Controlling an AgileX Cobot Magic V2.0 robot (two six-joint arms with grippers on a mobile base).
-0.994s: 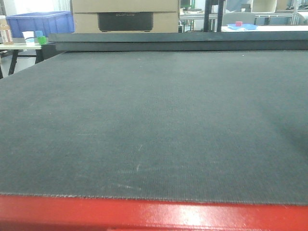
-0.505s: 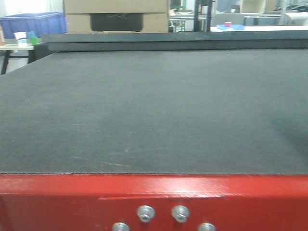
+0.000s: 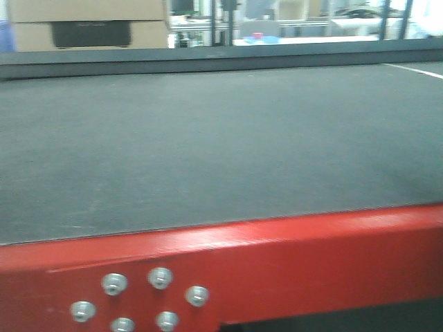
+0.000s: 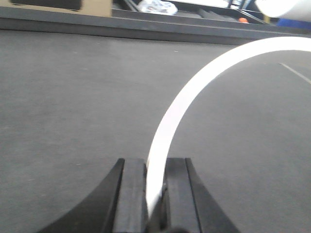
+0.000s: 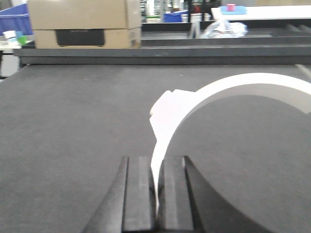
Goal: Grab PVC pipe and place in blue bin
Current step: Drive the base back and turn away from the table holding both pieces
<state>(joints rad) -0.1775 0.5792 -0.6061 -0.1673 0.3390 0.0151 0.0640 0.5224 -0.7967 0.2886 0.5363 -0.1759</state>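
Observation:
In the left wrist view my left gripper (image 4: pixel 154 167) is shut on the thin white rim of a PVC pipe (image 4: pixel 194 92), which arcs up and to the right from the jaws. My right gripper (image 5: pixel 156 165) is likewise shut on a white PVC pipe rim (image 5: pixel 243 82) that curves off to the right. Both are held above the grey mat (image 5: pixel 73 126). A blue bin (image 5: pixel 12 17) stands far off at the top left, beyond the table. Neither the pipes nor the grippers show in the front view.
The grey mat (image 3: pixel 208 138) covers a wide table with a red bolted front edge (image 3: pixel 277 256). A cardboard box (image 3: pixel 86 24) stands behind the far rim, also in the right wrist view (image 5: pixel 82 22). Cluttered benches lie beyond.
The front view has pulled back from the table and swung right: the red edge rose into view with its bolts, and the cardboard box and blue bin slid left.

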